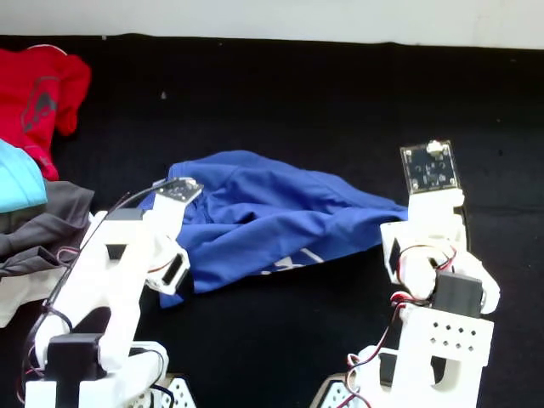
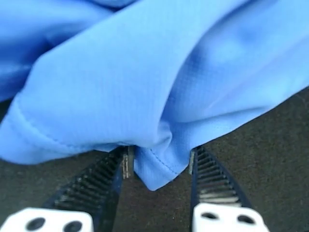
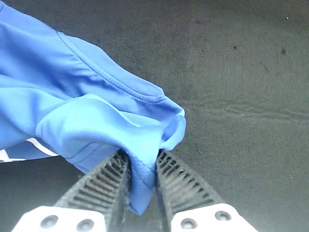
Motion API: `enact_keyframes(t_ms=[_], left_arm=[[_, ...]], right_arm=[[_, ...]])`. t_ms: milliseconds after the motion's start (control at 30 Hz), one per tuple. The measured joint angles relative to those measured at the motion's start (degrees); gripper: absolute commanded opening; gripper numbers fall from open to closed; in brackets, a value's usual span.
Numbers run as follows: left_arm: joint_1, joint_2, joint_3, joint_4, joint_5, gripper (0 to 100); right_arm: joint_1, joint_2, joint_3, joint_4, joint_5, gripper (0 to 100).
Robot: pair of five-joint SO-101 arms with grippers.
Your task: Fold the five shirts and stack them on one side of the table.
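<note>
High view: crumpled blue sports-fabric shirt (image 1: pixel 272 221) lies on the black cloth table cover (image 1: pixel 297 93), an arm at each end of it; a red shirt (image 1: pixel 38 93) lies well apart from it. Left wrist view: left gripper (image 2: pixel 159 162) jaws wide, hem corner between them, unclamped. Right wrist view: right gripper (image 3: pixel 142 159) jaws narrow, pinching a fold of the blue fabric.

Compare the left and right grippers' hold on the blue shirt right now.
The left gripper is open, with a corner of the blue shirt between its spread jaws; the right gripper is shut, pinching a fold. The left meets a flat hemmed corner, the right a bunched edge. Both are at opposite ends of the shirt.
</note>
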Motion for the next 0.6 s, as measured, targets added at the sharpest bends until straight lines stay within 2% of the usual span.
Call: enact_keyframes(t_ms=[233,367,400,600], left_arm=[[-0.88,-0.18,0.97,-0.70,0.00,19],[-1.49,-0.18,0.97,-0.26,0.00,0],[-1.49,-0.18,0.97,-0.18,0.00,2],[-1.49,-0.88,-0.35,0.97,0.00,1]], right_arm=[[0.00,0.00,0.00,0.00,0.00,0.5],[0.00,0.00,0.00,0.00,0.00,0.5],[0.00,0.00,0.00,0.00,0.00,0.5],[0.00,0.00,0.00,0.00,0.00,0.5]])
